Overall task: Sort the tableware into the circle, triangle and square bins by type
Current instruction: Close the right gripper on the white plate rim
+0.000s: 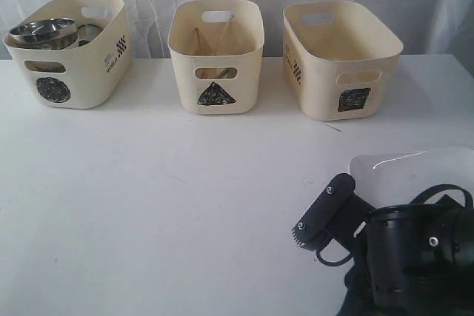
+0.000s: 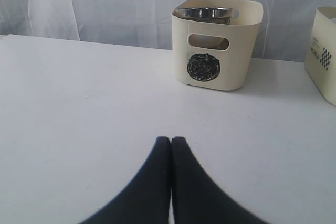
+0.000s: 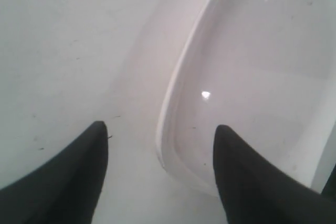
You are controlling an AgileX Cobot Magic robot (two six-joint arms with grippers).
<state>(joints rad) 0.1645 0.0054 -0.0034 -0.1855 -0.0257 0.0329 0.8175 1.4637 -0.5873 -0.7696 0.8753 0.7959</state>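
Observation:
The large white plate (image 1: 422,172) lies on the table at the front right. My right gripper (image 1: 329,216) hangs over its left rim, open, with one finger on each side of the rim of the plate (image 3: 252,77), and in its wrist view the right gripper (image 3: 160,126) holds nothing. A steel bowl (image 1: 44,31) and a steel mug (image 1: 89,32) sit in the circle bin (image 1: 74,72). Two wooden chopsticks (image 1: 201,41) lean inside the triangle bin (image 1: 215,72). My left gripper (image 2: 171,139) is shut and empty, well above bare table facing the circle bin (image 2: 215,51). The white bowl, knife, fork and spoon are out of view.
The square bin (image 1: 333,64) stands at the back right, with nothing showing inside from here. All three bins line the table's far edge before a white curtain. A second bin's side (image 2: 323,51) shows at the edge of the left wrist view.

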